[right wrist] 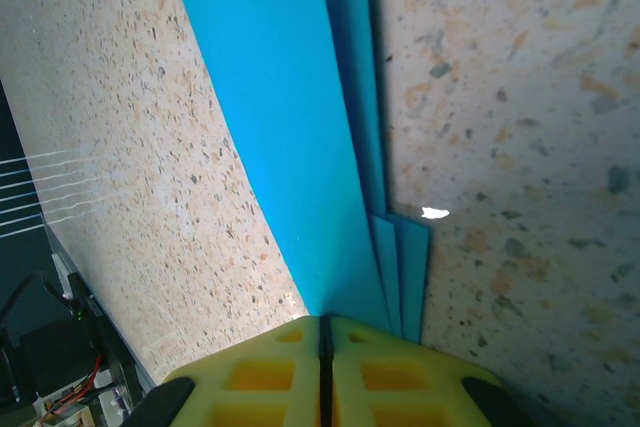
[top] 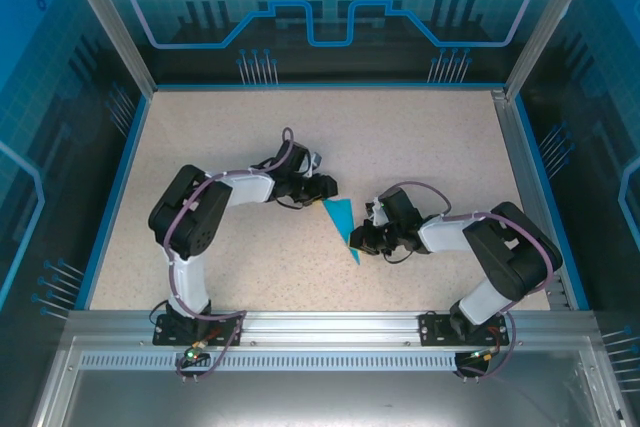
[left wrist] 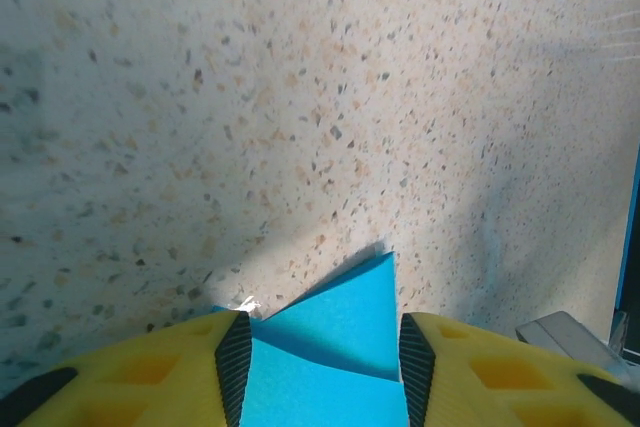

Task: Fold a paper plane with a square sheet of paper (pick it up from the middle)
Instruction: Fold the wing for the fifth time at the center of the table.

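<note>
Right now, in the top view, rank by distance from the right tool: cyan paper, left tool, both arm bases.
1. folded cyan-blue paper dart: pinched in the right tool.
2. left tool: dart's far end.
3. right arm's black base: near edge, right.
4. left arm's black base: near edge, left.

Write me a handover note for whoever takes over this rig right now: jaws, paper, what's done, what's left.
Left gripper: jaws open, straddling the wide end of the paper plane, which lies flat on the table.
Right gripper: jaws shut, apparently pinching the plane's layered edge.
Done: sheet folded into a narrow, pointed, multi-layer triangle.
Left: probably the last creases, then release.
</note>
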`<state>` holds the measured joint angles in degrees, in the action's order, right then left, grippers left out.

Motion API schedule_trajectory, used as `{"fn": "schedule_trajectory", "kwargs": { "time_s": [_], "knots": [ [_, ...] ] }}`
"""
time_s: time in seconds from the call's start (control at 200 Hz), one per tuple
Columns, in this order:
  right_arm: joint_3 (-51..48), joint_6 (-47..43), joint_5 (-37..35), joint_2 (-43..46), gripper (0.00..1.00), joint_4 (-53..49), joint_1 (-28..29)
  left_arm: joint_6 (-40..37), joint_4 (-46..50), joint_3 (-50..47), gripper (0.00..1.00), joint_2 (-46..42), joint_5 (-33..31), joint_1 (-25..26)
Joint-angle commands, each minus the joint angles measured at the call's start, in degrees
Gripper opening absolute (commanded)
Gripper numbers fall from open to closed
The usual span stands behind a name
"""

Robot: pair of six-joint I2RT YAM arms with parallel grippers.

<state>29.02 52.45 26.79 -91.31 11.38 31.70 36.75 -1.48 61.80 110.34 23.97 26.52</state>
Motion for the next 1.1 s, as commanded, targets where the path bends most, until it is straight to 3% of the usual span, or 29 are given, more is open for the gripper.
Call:
{"fn": "schedule_trajectory", "kwargs": {
  "time_s": [0.0,0.215,0.455,0.565,0.785,1.095],
  "knots": [
    [-2.08,-1.26,-2.62,-4.12,0.10,-9.57,0.07,-2.15,3.05,1.73,0.48,-5.40,0.10,-0.88],
    [-1.59,-0.85,-2.46,-5.19,0.10,-8.05,0.02,-0.19,0.75,-3.11,0.48,-11.46,2.74,2.03],
    [-1.77,-0.58,-2.53,-5.40,0.10,-7.43,0.03,1.39,-2.00,-5.54,0.41,-7.87,3.31,7.43],
    [-2.04,-0.43,-2.66,-5.37,0.10,-7.42,0.03,3.09,-5.75,-6.51,0.39,-4.96,4.09,7.49],
    [-2.56,-0.59,-2.69,-5.13,0.10,-7.63,0.03,2.05,-4.32,-3.69,0.37,1.10,0.09,6.35],
    [-2.85,-2.24,-3.76,-4.49,0.10,-10.42,-0.06,-0.62,-1.54,-2.41,0.38,2.48,-1.21,2.58]
  ]
}}
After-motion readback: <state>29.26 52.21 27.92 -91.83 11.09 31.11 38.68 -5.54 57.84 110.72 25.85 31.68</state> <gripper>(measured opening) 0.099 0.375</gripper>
